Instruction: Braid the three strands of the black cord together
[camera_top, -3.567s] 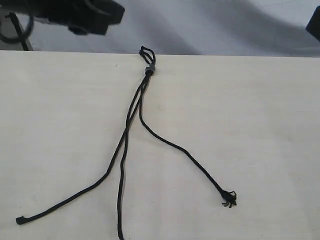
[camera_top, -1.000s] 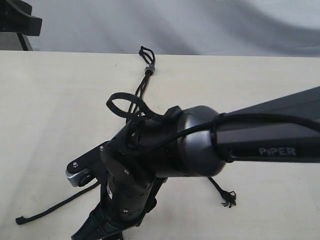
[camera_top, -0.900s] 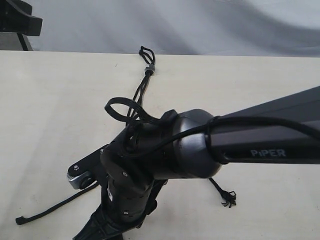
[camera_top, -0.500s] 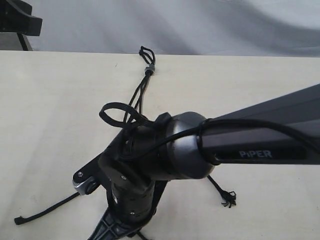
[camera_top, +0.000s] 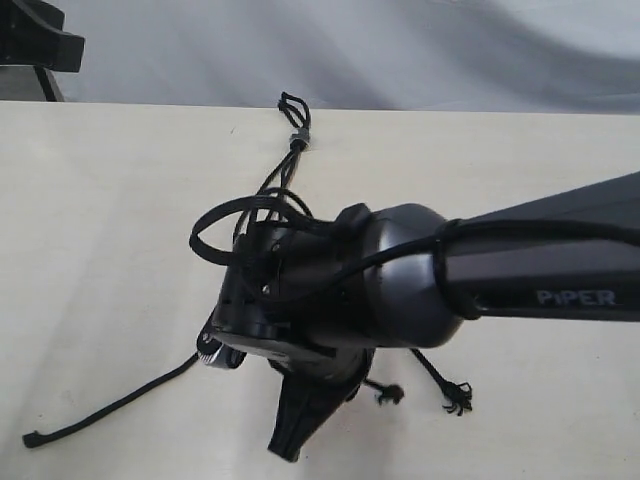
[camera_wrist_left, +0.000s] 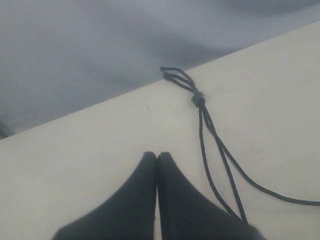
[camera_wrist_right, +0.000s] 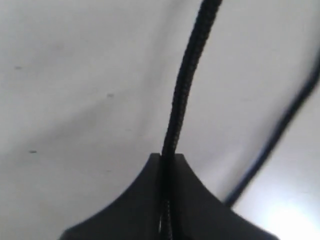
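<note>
While the right gripper (camera_wrist_right: 167, 157) pinches one strand (camera_wrist_right: 182, 85) (left gripper (camera_wrist_left: 157, 156) clenched, empty), it should cross over low and slack, without tugging the far loop (camera_top: 293, 103).

Robot lab bench: pale table (camera_top: 120, 200), grey backdrop (camera_top: 400, 50), PIPER arm (camera_top: 545, 265).

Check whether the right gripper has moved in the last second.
Yes. The right gripper shifted rightward in the exterior view, toward the unmoved frayed strand tip.
</note>
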